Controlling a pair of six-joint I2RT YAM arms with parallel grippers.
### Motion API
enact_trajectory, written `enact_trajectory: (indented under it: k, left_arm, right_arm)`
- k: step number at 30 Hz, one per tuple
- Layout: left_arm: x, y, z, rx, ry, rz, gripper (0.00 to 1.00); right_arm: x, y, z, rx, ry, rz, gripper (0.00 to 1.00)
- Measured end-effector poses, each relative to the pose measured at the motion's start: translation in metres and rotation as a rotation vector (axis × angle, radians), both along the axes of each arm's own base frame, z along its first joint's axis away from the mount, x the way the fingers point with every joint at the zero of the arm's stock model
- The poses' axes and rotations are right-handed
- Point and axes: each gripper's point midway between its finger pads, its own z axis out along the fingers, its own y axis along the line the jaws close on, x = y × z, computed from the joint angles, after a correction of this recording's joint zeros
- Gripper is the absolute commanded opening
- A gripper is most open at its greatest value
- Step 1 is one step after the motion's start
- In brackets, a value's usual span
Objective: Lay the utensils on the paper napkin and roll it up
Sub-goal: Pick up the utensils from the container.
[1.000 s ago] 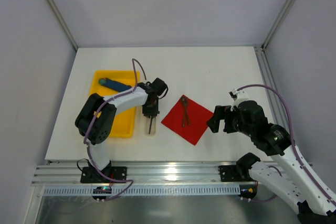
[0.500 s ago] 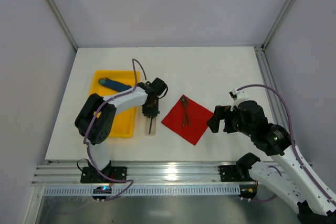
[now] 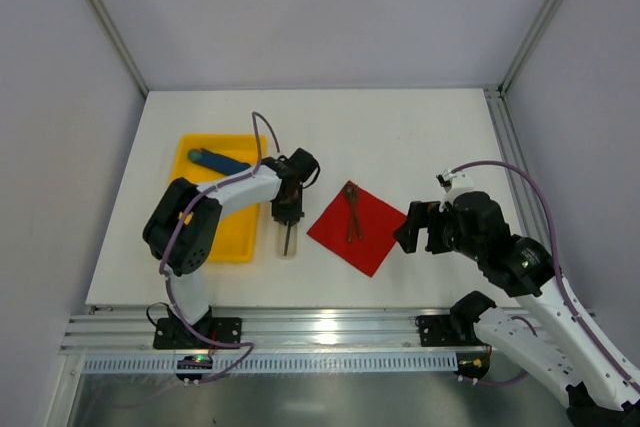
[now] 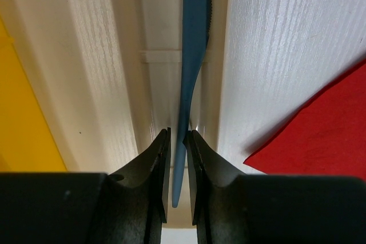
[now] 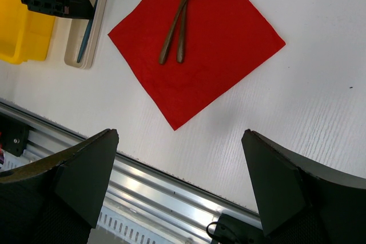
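The red paper napkin (image 3: 360, 234) lies flat as a diamond, also seen in the right wrist view (image 5: 200, 44) and the left wrist view (image 4: 326, 135). Two brown wooden utensils (image 3: 352, 212) lie crossed on its far half (image 5: 178, 18). My left gripper (image 3: 287, 215) points down into a narrow cream tray (image 3: 287, 247), its jaws (image 4: 177, 132) slightly open around the handle of a slim blue serrated knife (image 4: 191, 55) that lies along the tray. My right gripper (image 3: 405, 232) hovers wide open just right of the napkin, with nothing between its fingers (image 5: 180, 135).
A yellow tray (image 3: 225, 237) left of the cream tray holds a blue stick with a teal end (image 3: 215, 160). The aluminium rail (image 3: 320, 332) runs along the table's front edge, close below the napkin's near corner. Grey walls stand on three sides.
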Motion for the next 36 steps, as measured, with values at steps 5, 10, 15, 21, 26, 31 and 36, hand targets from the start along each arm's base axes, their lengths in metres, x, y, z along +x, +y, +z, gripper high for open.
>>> enact_trajectory:
  k: [5, 10, 15, 21, 26, 31, 36]
  left_arm:
    - [0.0, 0.001, -0.001, 0.008, -0.006, 0.001, 0.21]
    - [0.001, 0.001, 0.0, 0.013, -0.01, 0.002, 0.21]
    - [0.003, 0.0, 0.006, 0.012, -0.014, 0.001, 0.23]
    - [0.006, -0.003, 0.015, -0.006, -0.033, -0.002, 0.24]
    - [0.004, -0.005, 0.016, -0.017, -0.027, -0.004, 0.24]
    - [0.003, -0.007, 0.016, -0.027, -0.021, -0.007, 0.24]
    - [0.0, -0.005, 0.012, -0.026, -0.011, -0.008, 0.24]
  right_arm:
    - [0.0, 0.0, 0.0, 0.0, 0.0, 0.0, 1.0]
    - [0.0, 0.0, 0.0, 0.0, 0.0, 0.0, 1.0]
    - [0.0, 0.0, 0.0, 0.0, 0.0, 0.0, 1.0]
    - [0.0, 0.0, 0.0, 0.0, 0.0, 0.0, 1.0]
    - [0.0, 0.0, 0.0, 0.0, 0.0, 0.0, 1.0]
    - [0.0, 0.0, 0.0, 0.0, 0.0, 0.0, 1.0]
    - [0.0, 0.0, 0.0, 0.0, 0.0, 0.0, 1.0]
